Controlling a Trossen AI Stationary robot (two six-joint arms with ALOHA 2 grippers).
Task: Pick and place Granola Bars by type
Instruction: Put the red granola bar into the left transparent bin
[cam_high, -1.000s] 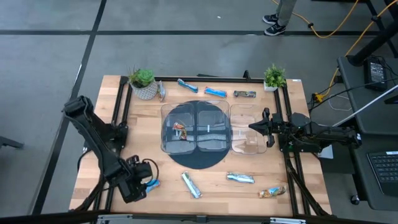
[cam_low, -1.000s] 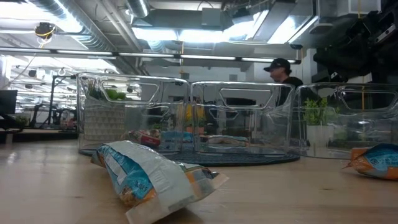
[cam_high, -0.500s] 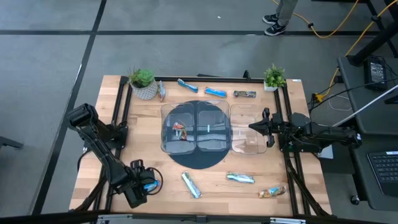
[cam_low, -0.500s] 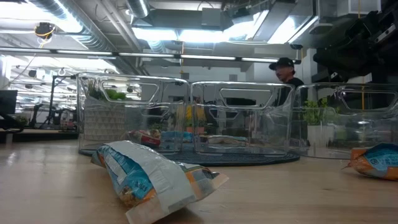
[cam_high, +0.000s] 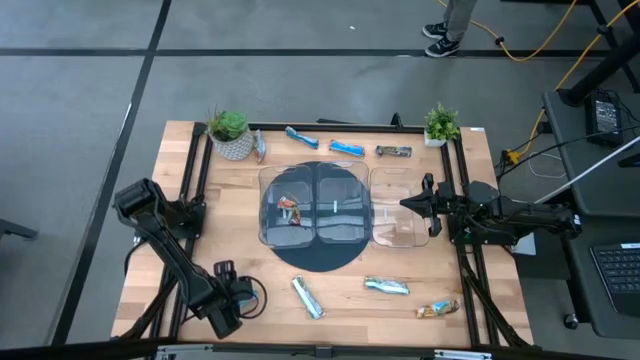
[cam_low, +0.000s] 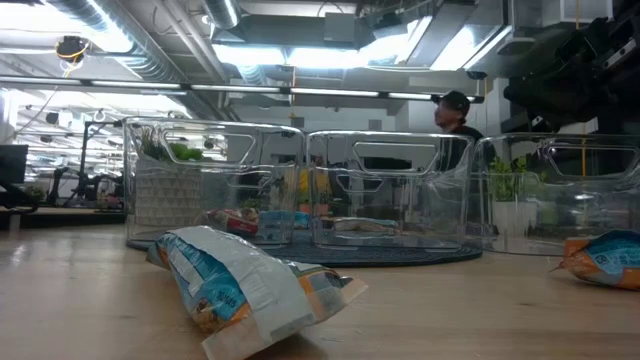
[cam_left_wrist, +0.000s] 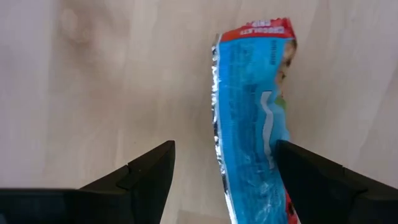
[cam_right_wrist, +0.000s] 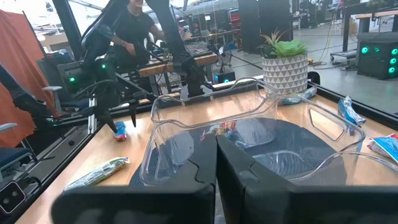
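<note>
My left gripper (cam_high: 238, 296) is low over the table's near left corner, open, fingers pointing down. A bright blue bar (cam_left_wrist: 252, 118) lies flat on the wood between its fingers, close to one finger (cam_left_wrist: 311, 177). The right wrist view shows the same gripper (cam_right_wrist: 118, 118) with the blue bar (cam_right_wrist: 120, 129) at its tips. My right gripper (cam_high: 408, 205) is shut and hovers at the right clear tray (cam_high: 398, 232). Other bars lie along the far edge (cam_high: 347, 148) and the near edge (cam_high: 307, 297). An orange one (cam_high: 290, 210) is in the left tray. My left gripper comes from above with its fingers across the blue bar's long side (cam_left_wrist: 273, 143). One finger stands in front of the bar's edge, and I cannot tell whether it touches. The bar lies flat on the table.
Three clear trays stand side by side mid-table, two on a dark round mat (cam_high: 320, 258). Potted plants (cam_high: 230, 132) (cam_high: 440, 124) sit at the far corners. Bars lie near the front edge (cam_high: 386, 287) (cam_high: 437, 309). A person (cam_low: 455, 108) is beyond the table.
My left gripper has come down and now stands over the blue bar. The bar has stayed in place. The right arm has kept still.
</note>
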